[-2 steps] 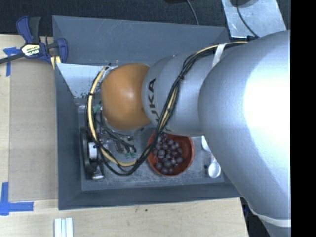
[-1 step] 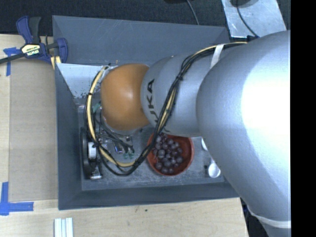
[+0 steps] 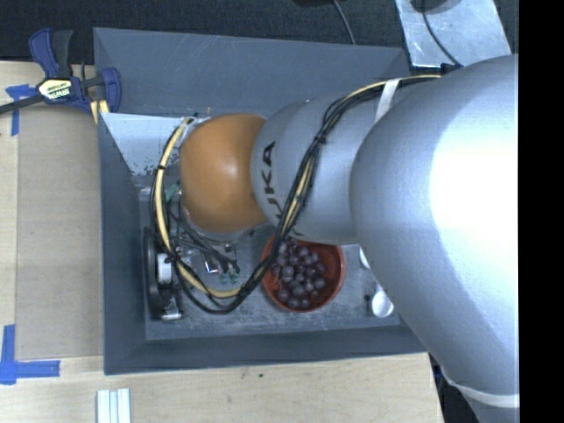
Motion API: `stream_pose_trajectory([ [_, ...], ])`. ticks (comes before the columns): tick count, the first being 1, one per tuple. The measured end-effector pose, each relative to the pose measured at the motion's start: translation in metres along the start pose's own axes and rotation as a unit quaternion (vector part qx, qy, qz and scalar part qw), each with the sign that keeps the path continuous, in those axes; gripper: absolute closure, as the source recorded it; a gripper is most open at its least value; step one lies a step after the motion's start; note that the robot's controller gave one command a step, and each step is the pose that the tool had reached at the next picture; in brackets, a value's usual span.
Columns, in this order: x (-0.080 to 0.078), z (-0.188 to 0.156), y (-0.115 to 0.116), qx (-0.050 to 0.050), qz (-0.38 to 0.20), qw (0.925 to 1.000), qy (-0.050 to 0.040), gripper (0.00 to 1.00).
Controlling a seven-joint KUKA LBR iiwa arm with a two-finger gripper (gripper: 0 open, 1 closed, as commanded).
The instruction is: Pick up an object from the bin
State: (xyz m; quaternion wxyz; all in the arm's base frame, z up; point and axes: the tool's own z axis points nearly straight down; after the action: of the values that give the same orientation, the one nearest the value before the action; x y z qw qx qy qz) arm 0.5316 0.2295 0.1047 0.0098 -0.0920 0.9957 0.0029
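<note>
The arm [image 3: 423, 192] comes into the grey bin [image 3: 119, 263] from the right and covers much of it. At its wrist sits the round orange cover [image 3: 220, 170], and black and yellow cables [image 3: 207, 302] hang around it in loops down to the bin floor.

The tool [image 3: 210, 264] is low in the left half of the bin, just under the orange cover. Only some small metal parts of it are visible between the cables, so I cannot tell if it is spread or pressed together, and I cannot tell if it holds anything.

Two things lie nearest to the tool. On its left, close to the left wall of the bin, there is a black object [image 3: 161, 282] lying along the wall; the cables partly cross it. On its right, just beside it, stands a red-brown bowl [image 3: 333, 263] filled with dark round berries [image 3: 300, 276]; the arm hides the upper edge of this bowl. Further right, near the front wall, a small pale thing [image 3: 380, 304] is seen beside the arm; its kind is not clear.
</note>
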Motion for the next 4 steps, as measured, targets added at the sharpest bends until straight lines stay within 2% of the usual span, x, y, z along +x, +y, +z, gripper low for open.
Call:
stream_pose_trajectory([
  [4, 0.0000, 0.0000, 0.0000, 0.000, 0.000, 1.0000, 0.0001, 1.00],
])
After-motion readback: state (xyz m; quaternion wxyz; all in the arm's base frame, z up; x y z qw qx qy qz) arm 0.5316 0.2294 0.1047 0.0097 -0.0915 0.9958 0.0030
